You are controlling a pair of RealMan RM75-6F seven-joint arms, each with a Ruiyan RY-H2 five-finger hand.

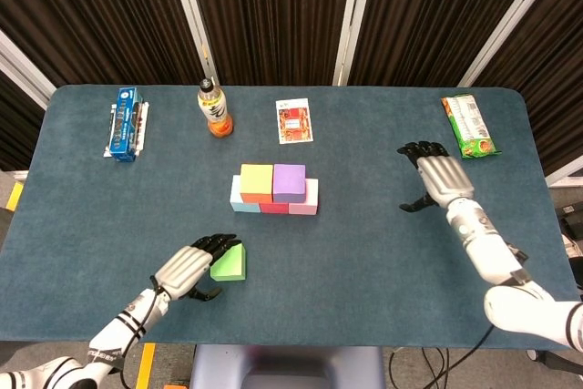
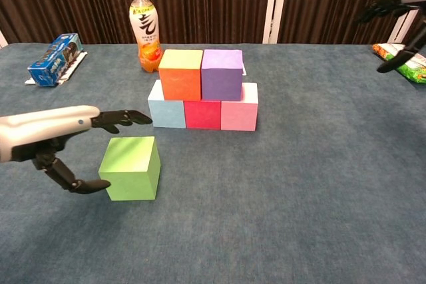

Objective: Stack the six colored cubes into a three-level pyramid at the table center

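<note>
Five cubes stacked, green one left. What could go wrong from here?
1. The left hand only brackets the green cube, fingers above and thumb low beside it; a loose grip may let it slip during the lift.
2. The top spot spans the seam between the orange cube and purple cube; off-centre placement could tip it.
3. A bump coming down could shift the upper row.

Chest view: right hand [image 2: 398,4] cut off at frame edge, snack bag [image 2: 405,62] under it half cropped, label txt unreadable

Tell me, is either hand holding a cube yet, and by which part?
No. The left hand is open around the green cube, not gripping; the right hand is open, holding nothing.
</note>
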